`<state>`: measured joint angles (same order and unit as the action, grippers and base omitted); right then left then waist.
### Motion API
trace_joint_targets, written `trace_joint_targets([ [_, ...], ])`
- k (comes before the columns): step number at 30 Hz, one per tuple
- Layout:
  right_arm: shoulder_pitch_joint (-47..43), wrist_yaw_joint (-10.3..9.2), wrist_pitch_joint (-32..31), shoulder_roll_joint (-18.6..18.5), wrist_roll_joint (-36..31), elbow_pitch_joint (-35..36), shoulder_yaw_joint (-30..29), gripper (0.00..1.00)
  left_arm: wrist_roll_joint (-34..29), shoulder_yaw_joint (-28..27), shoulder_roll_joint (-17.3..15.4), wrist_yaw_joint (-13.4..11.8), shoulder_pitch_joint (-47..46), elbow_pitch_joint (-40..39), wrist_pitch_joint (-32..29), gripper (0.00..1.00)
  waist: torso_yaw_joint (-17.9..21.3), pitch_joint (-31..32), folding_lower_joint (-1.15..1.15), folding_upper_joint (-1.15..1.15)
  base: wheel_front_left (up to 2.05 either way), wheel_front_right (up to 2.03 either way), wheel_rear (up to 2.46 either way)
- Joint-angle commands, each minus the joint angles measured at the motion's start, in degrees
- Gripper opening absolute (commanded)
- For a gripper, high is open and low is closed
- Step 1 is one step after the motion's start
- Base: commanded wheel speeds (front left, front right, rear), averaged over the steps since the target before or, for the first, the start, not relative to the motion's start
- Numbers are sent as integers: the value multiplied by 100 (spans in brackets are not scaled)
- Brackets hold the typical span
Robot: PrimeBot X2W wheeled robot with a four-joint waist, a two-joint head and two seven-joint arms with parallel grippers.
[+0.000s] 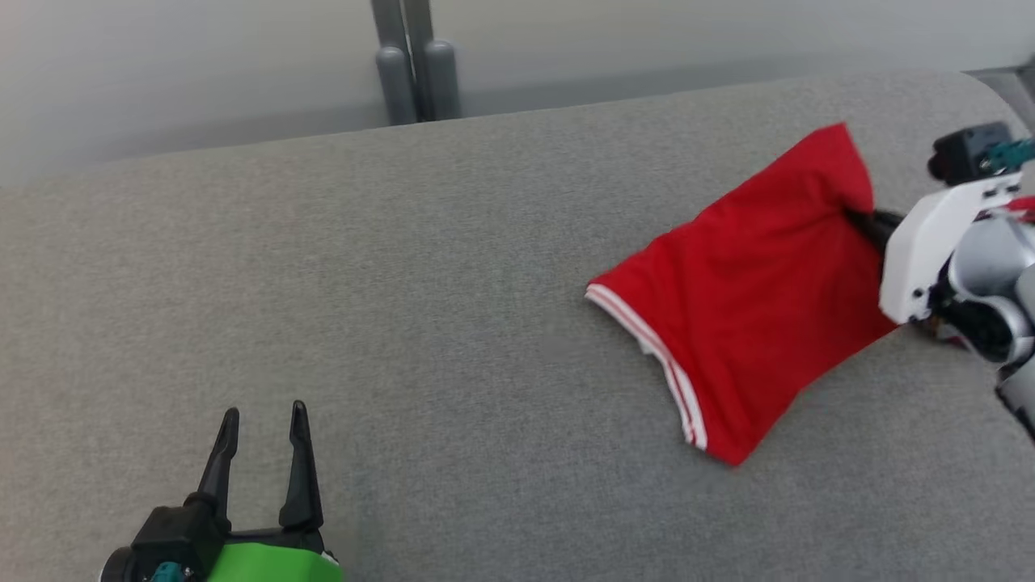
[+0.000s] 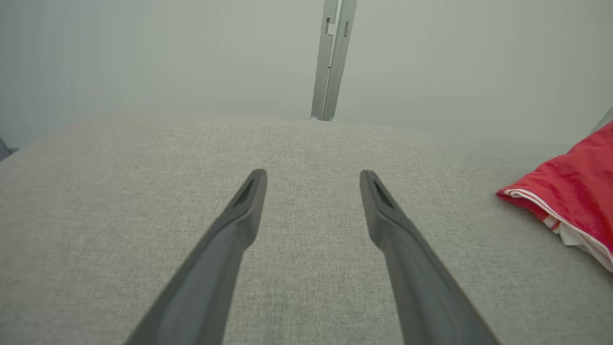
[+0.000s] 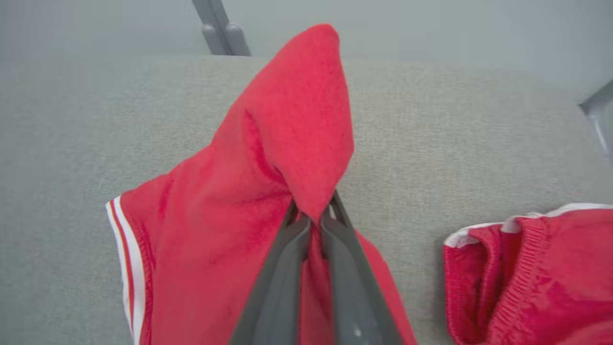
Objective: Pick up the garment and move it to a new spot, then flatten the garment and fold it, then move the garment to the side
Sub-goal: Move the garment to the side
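Where garment (image 1: 744, 283) lies, grey fabric surface (image 1: 404, 307); pale wall (image 1: 202, 65).

The garment (image 1: 752, 299) lies on the right part of the surface (image 1: 404, 283). The right gripper (image 1: 863, 220) meets its right edge, with a fold pinched between the fingers (image 3: 282, 273). A second cloth (image 3: 536, 273) lies near that gripper, apart from the garment. The left gripper (image 1: 265, 414) sits at the near left, well apart from the garment. A post (image 1: 416, 73) stands behind the surface's far edge.

Near: left gripper (image 2: 312, 177), jaws spread wide over grey fabric worktop (image 2: 119, 201); right edge: red garment (image 2: 574, 187), white-striped hem; far: grey post (image 2: 333, 62)
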<state>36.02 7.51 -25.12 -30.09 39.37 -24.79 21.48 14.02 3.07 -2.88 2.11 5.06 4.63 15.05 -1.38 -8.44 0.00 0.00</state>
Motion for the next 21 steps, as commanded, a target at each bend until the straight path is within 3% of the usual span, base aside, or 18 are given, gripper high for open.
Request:
trace_joint_targets([
  [1, 150, -3, -96, -154, 38, 74, -53, 0, -52, -8, -9, 50, -161, 20, 14, 100, 632, -362, 0, 0, 0, 0, 0],
  [9, 644, -2, -665, -854, -71, 354, -636, 0, -231, -1, -10, 174, -333, 129, 14, 100, 783, -570, 0, 0, 0, 0, 0],
  [21, 603, -3, -1046, -1145, -600, 84, -1426, 0, -207, -78, -9, 214, -194, 258, 14, 100, 505, -523, 0, 0, 0, 0, 0],
])
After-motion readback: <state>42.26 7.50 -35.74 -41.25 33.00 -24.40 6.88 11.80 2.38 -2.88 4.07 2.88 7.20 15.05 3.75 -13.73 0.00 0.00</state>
